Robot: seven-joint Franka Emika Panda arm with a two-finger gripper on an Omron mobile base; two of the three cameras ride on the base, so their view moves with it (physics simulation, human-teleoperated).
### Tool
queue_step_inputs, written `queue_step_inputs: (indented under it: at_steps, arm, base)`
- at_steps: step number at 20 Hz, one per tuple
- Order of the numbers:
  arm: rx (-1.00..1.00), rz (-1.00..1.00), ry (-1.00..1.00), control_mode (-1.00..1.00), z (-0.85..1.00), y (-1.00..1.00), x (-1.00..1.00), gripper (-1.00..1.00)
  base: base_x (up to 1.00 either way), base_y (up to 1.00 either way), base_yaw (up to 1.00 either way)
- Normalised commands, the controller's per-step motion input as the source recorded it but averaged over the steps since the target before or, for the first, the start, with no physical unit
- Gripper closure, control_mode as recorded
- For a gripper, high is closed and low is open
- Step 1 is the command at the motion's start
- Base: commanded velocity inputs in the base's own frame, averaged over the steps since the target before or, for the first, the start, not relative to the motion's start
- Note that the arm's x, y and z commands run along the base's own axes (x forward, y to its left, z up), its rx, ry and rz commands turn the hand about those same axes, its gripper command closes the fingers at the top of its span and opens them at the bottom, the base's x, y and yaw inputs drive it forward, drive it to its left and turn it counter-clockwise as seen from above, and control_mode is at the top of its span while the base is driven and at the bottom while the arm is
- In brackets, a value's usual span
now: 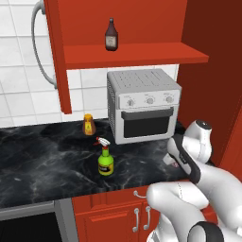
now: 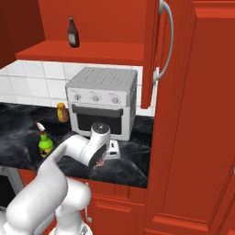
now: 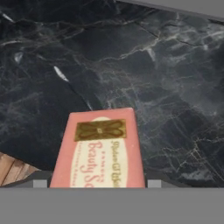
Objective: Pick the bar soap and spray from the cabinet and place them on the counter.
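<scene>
The bar soap (image 3: 103, 148), a pinkish block with a printed label, sits between my two fingertips, and my gripper (image 3: 96, 183) is shut on it. It hangs low over the black counter (image 3: 131, 65). My gripper (image 1: 171, 159) (image 2: 111, 149) is in front of the toaster oven, close to the counter (image 1: 47, 160) top. The green spray (image 1: 105, 160) (image 2: 44, 144) stands upright on the counter, well to the left of my hand. Above, the red cabinet (image 1: 137, 54) (image 2: 82, 53) is open, showing its shelf.
A dark brown bottle (image 1: 111, 35) (image 2: 72, 33) stands on the cabinet shelf. A silver toaster oven (image 1: 142, 106) (image 2: 103, 103) sits at the back of the counter, with a small orange bottle (image 1: 88, 125) (image 2: 62, 112) to its left. A tall red cabinet wall (image 2: 197, 137) borders the right.
</scene>
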Motion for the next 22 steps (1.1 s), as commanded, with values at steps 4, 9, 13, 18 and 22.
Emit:
queue_step_inputs:
  at_steps: [4,9,13,18,22]
  arm:
    - [0.00,0.04,0.00,-1.00,-0.22,-0.01,0.00,1.00]
    - [-0.01,0.04,0.02,-1.00,-0.32,0.00,0.05,1.00]
    - [-0.02,0.02,0.02,-1.00,-0.34,0.00,0.12,1.00]
    - [-0.03,0.02,0.01,-1.00,-0.27,0.01,0.11,1.00]
    - [-0.02,0.02,0.00,-1.00,-0.23,0.00,0.10,1.00]
  base:
    - [0.00,0.00,0.00]
    - [0.00,0.00,0.00]
    - [0.00,0.00,0.00]
    - [0.00,0.00,0.00]
    - [0.00,0.00,0.00]
